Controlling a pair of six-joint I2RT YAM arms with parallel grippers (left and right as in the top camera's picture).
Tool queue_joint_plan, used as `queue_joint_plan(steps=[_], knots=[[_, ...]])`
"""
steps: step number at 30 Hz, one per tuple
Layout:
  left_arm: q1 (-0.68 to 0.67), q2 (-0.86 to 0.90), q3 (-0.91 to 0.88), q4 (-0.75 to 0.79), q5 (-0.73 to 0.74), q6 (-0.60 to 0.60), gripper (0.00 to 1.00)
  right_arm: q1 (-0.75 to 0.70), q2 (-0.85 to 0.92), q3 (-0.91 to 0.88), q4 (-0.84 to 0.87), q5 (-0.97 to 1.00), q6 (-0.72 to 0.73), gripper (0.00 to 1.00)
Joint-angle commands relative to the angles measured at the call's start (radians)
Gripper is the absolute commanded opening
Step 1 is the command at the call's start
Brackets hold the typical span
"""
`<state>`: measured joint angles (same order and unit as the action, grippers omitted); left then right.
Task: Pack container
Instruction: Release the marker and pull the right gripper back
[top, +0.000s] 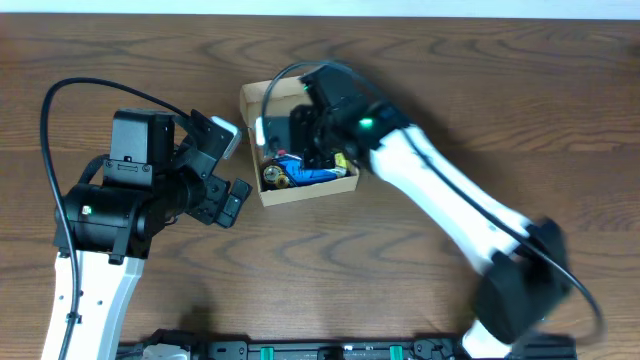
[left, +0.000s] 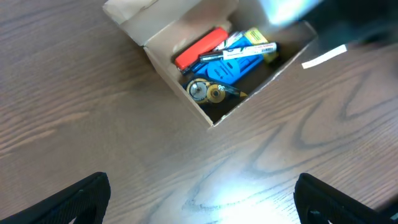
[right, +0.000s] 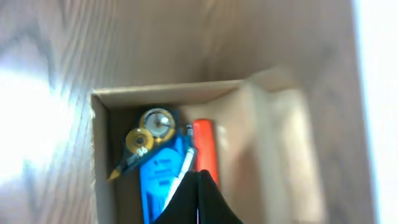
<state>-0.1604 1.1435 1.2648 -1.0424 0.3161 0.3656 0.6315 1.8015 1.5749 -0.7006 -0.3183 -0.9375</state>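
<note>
The container (top: 300, 192) is a small tan cardboard box standing open at the table's middle, its flap lid (top: 262, 95) folded back. Inside lie a blue pack (top: 305, 175), a red marker (left: 200, 46), a white pen (left: 239, 53) and two gold discs (left: 206, 91). My right gripper (top: 315, 135) is shut, with nothing visible between its fingers, and hangs over the box. In the right wrist view its tips (right: 199, 177) sit just above the pen and blue pack (right: 158, 180). My left gripper (top: 228, 168) is open wide and empty left of the box, over bare wood (left: 202, 205).
A small white paper slip (left: 323, 56) lies on the wood next to the box. The box (left: 177, 87) stands on a brown wooden table (top: 480, 80). The table's far edge runs along the top of the overhead view.
</note>
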Motion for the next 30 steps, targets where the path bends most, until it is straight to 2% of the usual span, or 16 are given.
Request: queue_joint_plan(steps=[1,6,12,16,20,24,25,30], knots=[[0.005,0.000,0.011,-0.002,0.014,-0.007,0.95,-0.031,-0.135,0.011,-0.032,0.006,0.115,0.01],[0.005,0.000,0.011,-0.002,0.014,-0.006,0.95,-0.097,-0.223,0.011,-0.109,0.058,0.337,0.02],[0.005,0.000,0.011,-0.001,0.014,-0.006,0.95,-0.229,-0.223,0.002,-0.203,0.090,0.587,0.01],[0.003,0.000,0.011,0.060,0.044,-0.007,0.95,-0.307,-0.206,-0.030,-0.209,-0.010,0.646,0.01],[0.003,0.000,0.011,0.053,0.048,-0.007,0.95,-0.354,-0.188,-0.061,-0.196,-0.147,0.645,0.01],[0.003,0.000,0.011,0.053,0.048,-0.007,0.95,-0.383,-0.164,-0.110,-0.133,-0.157,0.716,0.01],[0.003,0.001,0.011,0.080,0.047,-0.009,0.95,-0.389,-0.149,-0.126,-0.105,-0.157,0.766,0.01],[0.015,0.055,0.010,0.163,0.019,-0.039,0.95,-0.396,-0.082,-0.152,-0.036,-0.150,0.837,0.01]])
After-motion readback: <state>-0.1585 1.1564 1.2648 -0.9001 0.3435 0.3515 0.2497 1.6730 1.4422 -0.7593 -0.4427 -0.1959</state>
